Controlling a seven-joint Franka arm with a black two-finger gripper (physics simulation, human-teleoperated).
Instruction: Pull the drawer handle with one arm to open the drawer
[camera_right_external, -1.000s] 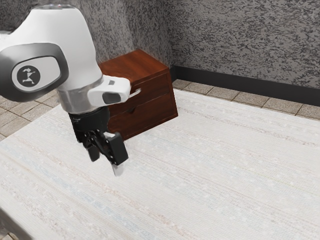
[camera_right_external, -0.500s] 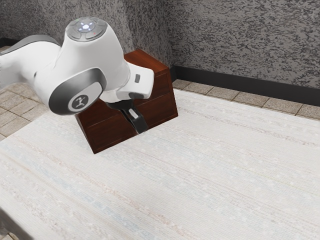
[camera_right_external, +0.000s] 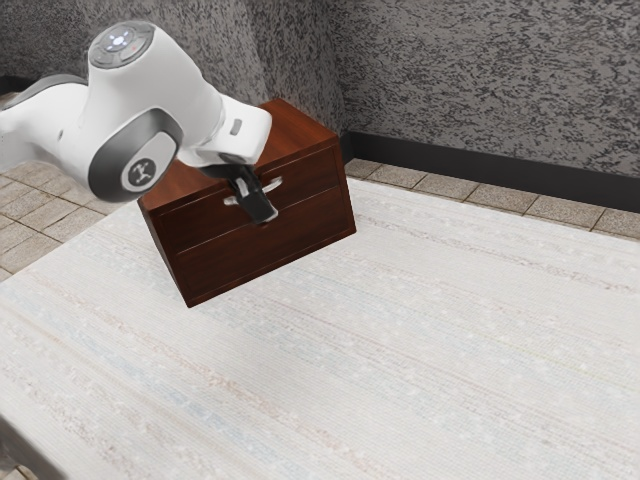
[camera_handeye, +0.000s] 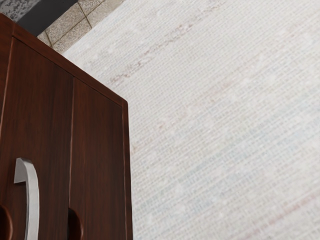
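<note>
My black two-finger gripper (camera_right_external: 261, 206) sits at the curved silver handle (camera_right_external: 274, 184) of the upper drawer (camera_right_external: 312, 176), placed there for the pull. I cannot tell whether it grips the handle. The drawer front appears flush, not yet opened. The dark red-brown wooden cabinet (camera_right_external: 290, 235) stands on the pale woven table (camera_right_external: 430, 340), near the grey speckled wall (camera_right_external: 480, 70).

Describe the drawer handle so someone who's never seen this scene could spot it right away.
Find the dark red-brown wooden cabinet on the pale table. On its front, the upper drawer carries the handle, a curved bar. It is the only pale silver piece on the dark wood; the lower drawer has no such bar.
</note>
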